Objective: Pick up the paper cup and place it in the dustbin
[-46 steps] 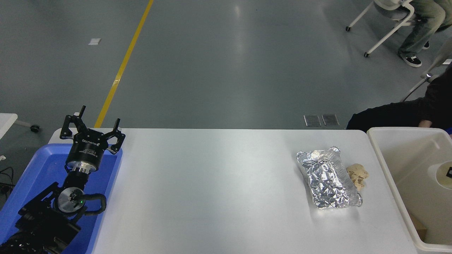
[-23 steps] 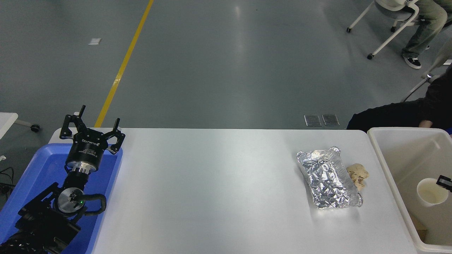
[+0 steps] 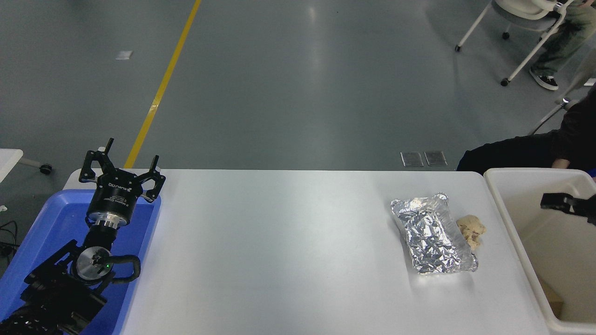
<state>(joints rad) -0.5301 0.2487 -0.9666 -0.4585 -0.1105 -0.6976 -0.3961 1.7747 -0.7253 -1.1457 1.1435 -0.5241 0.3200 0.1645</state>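
Right gripper (image 3: 556, 203) enters from the right edge and hangs over the open bin (image 3: 512, 223), level with the upper part of its inside. Only a thin black tip and a bit of the body behind it show; the rest is cut off by the picture's edge, so I cannot tell how far the fingers stand apart. Nothing shows held at the tip. No cup shows anywhere in view; the bin wall below the gripper is bare, with a tan scrap (image 3: 551, 298) low in the bin's near corner. Whether the cup lies deeper in the bin, I cannot tell.

Left of the gripper, past the bin's thick rim, a crumpled foil packet (image 3: 433, 235) lies on the white table (image 3: 279, 242). A small beige lump (image 3: 471, 230) touches the packet's right side, between packet and bin. Beyond the gripper, at the bin's far side, a person in a dark sleeve (image 3: 526, 149) sits; farther off is a chair (image 3: 517, 18) with another person's legs.

Far to the left of the gripper, the left gripper (image 3: 122, 163) rests parked over a blue tray (image 3: 42, 242) at the table's left end, fingers spread wide and holding nothing.
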